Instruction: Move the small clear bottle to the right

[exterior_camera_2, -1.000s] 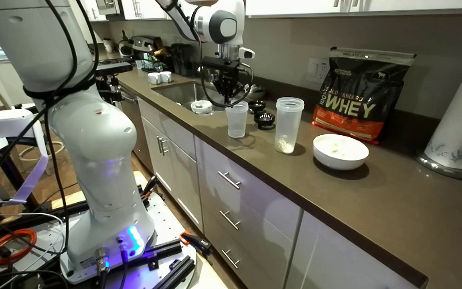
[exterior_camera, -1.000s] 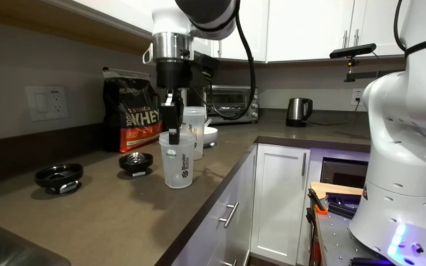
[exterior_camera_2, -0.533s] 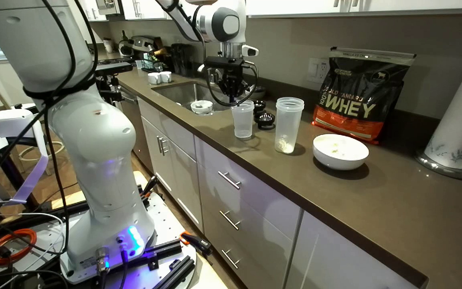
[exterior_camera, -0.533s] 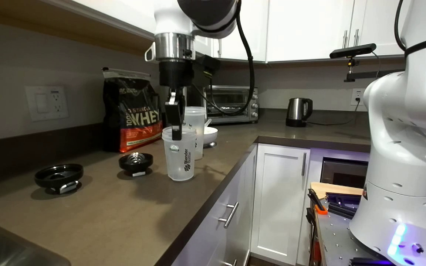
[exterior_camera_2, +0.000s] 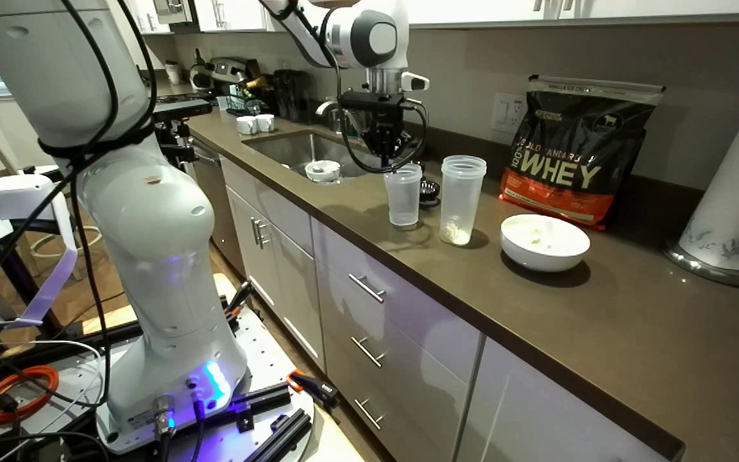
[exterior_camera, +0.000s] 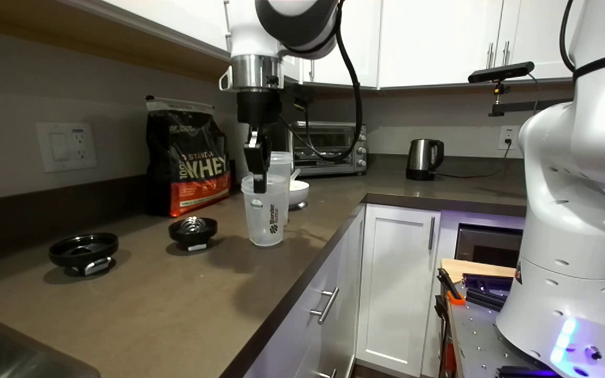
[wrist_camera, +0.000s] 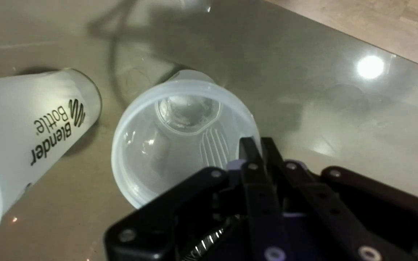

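The small clear bottle (exterior_camera: pixel 264 223) is an open, translucent cup with "Blender Bottle" print. It also shows in an exterior view (exterior_camera_2: pixel 403 202) and, from above, in the wrist view (wrist_camera: pixel 169 148), where it looks empty. My gripper (exterior_camera: pixel 259 188) is shut on its rim, one finger inside and one outside. The pinch shows in the wrist view (wrist_camera: pixel 260 145); in an exterior view the gripper (exterior_camera_2: pixel 387 163) is at the rim. The bottle is nearly upright, its base at or just above the counter; I cannot tell which.
A taller clear bottle (exterior_camera_2: pixel 462 199) with powder stands close beside it, also in the wrist view (wrist_camera: pixel 53 112). Beyond are a white bowl (exterior_camera_2: pixel 544 244), a black whey bag (exterior_camera_2: pixel 578 154) and a paper-towel roll (exterior_camera_2: pixel 738 199). Two black lids (exterior_camera: pixel 84 249) (exterior_camera: pixel 193 231) and the counter edge (exterior_camera: pixel 302 283) are near.
My gripper has moved with the small clear bottle to the right in both exterior views, closer to the taller bottle. The grip on the rim is unchanged.
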Robot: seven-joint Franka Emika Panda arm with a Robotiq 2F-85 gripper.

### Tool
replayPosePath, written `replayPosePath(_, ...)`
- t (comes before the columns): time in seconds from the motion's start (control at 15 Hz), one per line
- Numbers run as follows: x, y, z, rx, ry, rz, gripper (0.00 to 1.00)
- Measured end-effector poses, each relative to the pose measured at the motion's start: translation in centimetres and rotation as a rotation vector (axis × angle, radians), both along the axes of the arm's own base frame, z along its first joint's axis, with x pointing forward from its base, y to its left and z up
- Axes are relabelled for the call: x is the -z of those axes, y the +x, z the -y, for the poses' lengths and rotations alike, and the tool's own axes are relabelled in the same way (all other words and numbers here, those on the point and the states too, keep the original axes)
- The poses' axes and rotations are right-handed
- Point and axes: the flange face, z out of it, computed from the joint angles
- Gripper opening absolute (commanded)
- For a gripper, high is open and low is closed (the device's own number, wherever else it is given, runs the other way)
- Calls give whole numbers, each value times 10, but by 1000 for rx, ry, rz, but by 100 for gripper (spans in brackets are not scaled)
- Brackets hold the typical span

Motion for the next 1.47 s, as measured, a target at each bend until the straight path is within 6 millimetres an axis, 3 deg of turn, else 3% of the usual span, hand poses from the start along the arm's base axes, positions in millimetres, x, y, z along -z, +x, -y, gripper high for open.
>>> replayPosePath(0.33, 0, 3, 21, 42, 1, 0, 2)
replayPosePath(0.4, 0, 3, 24, 47, 2, 0, 18)
replayPosePath(0.47, 0, 4, 26, 51, 2, -1, 20)
replayPosePath(0.53, 0, 4, 27, 53, 2, -1, 20)
replayPosePath(0.6, 0, 4, 28, 55, 2, -1, 9)
replayPosePath(0.67, 0, 4, 28, 56, 2, -1, 18)
replayPosePath(0.8, 1, 4, 28, 56, 2, -1, 44)
replayPosePath(1.07, 1, 4, 28, 56, 2, -2, 65)
replayPosePath(1.4, -6, 2, 28, 54, 3, 7, 98)
replayPosePath(1.47, -9, 1, 27, 53, 3, 10, 99)
